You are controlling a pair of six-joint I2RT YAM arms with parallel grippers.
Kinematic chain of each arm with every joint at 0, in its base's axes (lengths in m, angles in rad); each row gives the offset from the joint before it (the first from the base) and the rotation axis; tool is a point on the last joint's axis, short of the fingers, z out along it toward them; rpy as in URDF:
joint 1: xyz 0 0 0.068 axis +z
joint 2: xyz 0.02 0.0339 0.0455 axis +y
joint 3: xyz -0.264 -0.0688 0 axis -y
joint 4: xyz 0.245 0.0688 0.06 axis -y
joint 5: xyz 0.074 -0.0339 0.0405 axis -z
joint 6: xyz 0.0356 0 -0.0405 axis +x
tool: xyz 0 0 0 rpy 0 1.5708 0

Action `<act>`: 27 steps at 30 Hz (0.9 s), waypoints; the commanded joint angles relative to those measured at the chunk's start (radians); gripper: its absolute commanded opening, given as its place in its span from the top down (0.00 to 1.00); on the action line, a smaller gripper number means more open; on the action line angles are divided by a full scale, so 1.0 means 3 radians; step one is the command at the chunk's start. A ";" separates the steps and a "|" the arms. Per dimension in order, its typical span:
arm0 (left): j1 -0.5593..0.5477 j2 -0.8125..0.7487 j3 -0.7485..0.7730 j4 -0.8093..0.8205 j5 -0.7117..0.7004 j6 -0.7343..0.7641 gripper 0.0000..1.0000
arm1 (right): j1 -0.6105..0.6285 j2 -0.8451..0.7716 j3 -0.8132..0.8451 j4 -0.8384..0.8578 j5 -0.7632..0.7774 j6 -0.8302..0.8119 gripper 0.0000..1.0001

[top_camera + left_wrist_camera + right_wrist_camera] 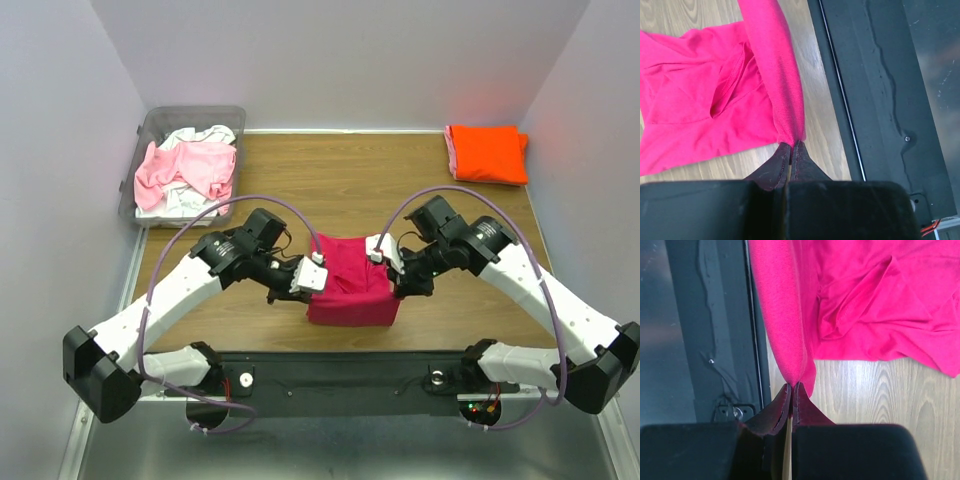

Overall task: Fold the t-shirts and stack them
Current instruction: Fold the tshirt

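Note:
A deep magenta-pink t-shirt (350,285) hangs between my two grippers above the near middle of the table, its lower part resting on the wood. My left gripper (312,272) is shut on the shirt's left edge (785,95); its fingertips (785,150) pinch the fabric. My right gripper (385,255) is shut on the right edge (785,315); its fingertips (800,390) pinch the fabric. A folded bright orange t-shirt (486,153) lies at the far right corner. Pale pink and white t-shirts (185,172) lie crumpled in the bin.
A clear plastic bin (150,130) stands at the far left corner. The black base rail (330,370) runs along the near table edge, just below the hanging shirt. Bare wood (340,180) lies between the bin and the orange shirt.

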 commanded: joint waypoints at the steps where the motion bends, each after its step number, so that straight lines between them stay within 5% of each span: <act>1: 0.0018 0.0160 0.0313 -0.0040 -0.0070 -0.0076 1.00 | -0.0011 0.0118 0.0040 0.0047 0.0196 -0.0065 0.99; 14: 0.0820 0.1816 0.1657 -0.0689 0.0256 0.0767 1.00 | -0.0736 0.1271 0.0612 0.0150 0.0095 -0.0892 0.99; 27: 0.1035 0.3520 0.2747 -0.0250 0.0277 0.0211 0.93 | -0.1310 0.2874 0.1113 0.0584 -0.0110 -0.1082 1.00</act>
